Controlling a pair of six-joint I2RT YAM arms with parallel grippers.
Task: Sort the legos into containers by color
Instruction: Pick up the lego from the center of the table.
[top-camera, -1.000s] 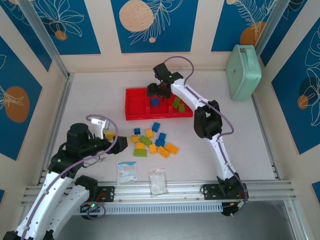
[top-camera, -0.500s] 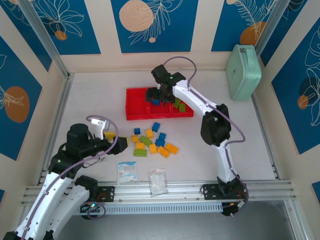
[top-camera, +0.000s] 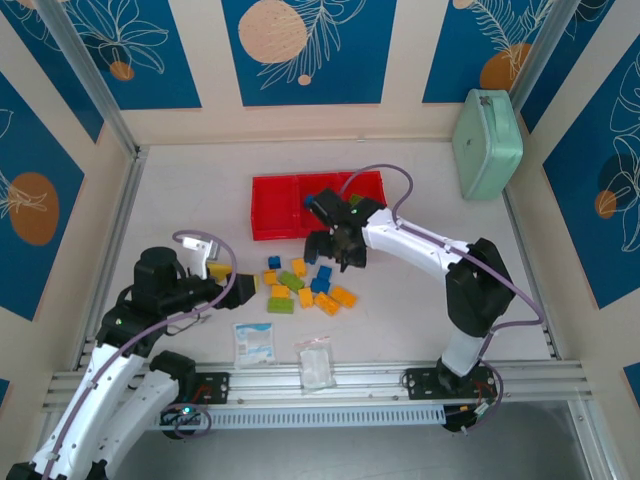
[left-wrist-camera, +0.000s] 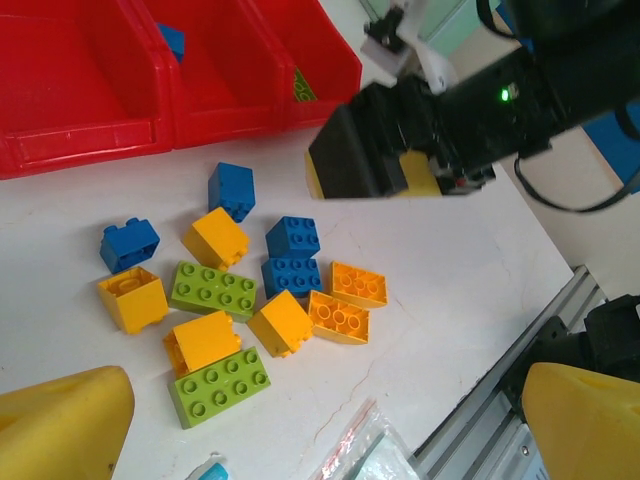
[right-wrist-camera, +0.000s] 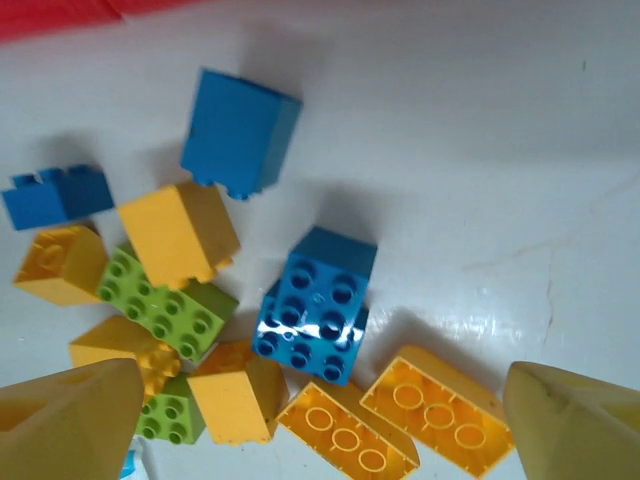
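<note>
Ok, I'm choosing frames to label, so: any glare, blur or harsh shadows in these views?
Top external: even light, soft shadows, legos small. Left wrist: legos sharp, left fingers blurred. Right wrist: right fingers blurred, a glare patch on the table.

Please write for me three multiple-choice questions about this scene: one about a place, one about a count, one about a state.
1. Where is the right hand?
A. inside the red tray
B. above the loose bricks
C. over the mint-green case

2. How many lime green bricks lie loose on the table?
A. none
B. five
C. two

3. In what state is the right hand?
A. open, holding nothing
B. shut on a blue brick
C. shut on a yellow brick

Answers: 1 B, the top view shows it over the pile; 2 C, the left wrist view shows two oblong ones; 3 A, its fingers stand far apart at both edges of the right wrist view.
</note>
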